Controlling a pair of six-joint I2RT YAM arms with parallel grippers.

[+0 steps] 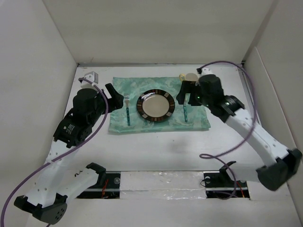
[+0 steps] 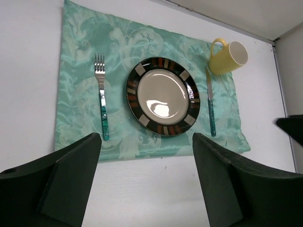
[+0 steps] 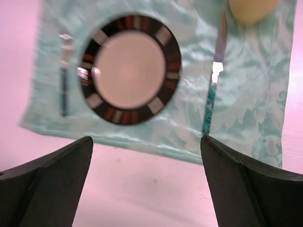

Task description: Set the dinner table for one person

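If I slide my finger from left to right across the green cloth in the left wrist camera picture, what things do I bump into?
fork → plate → knife → yellow mug

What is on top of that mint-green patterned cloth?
A round dark-rimmed plate in the middle, a green-handled metal fork left of it, a matching knife right of it, a yellow mug at the far right corner. The white table underneath is hidden.
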